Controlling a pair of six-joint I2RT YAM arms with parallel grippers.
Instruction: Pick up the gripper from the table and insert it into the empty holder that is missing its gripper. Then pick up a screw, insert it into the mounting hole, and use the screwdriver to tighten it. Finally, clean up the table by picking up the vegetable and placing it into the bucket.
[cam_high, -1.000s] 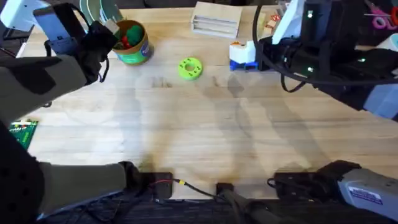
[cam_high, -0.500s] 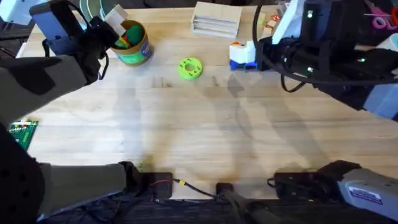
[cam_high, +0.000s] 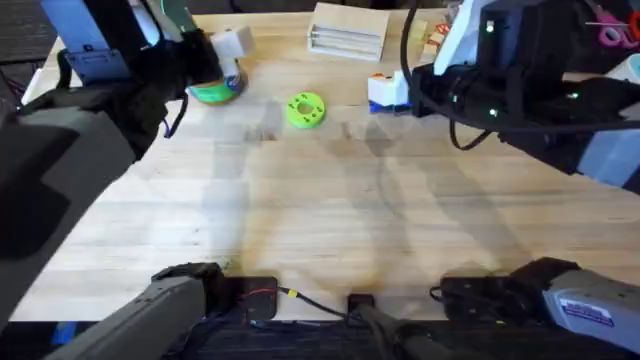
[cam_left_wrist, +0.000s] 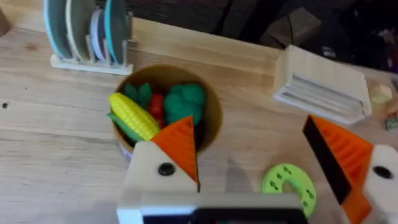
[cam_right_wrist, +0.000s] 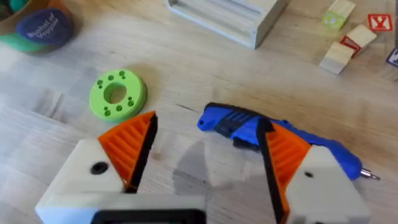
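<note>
Hovering over the bucket (cam_left_wrist: 166, 106), my left gripper (cam_left_wrist: 267, 171) has its jaws spread wide with nothing between them, and the vegetable (cam_left_wrist: 131, 116) already lies inside against the bucket's rim. I'd lift straight up so no fingertip catches that rim. My right gripper (cam_right_wrist: 205, 165), equally open, hangs above the screwdriver (cam_right_wrist: 273, 134), to the right of the bucket.
</note>
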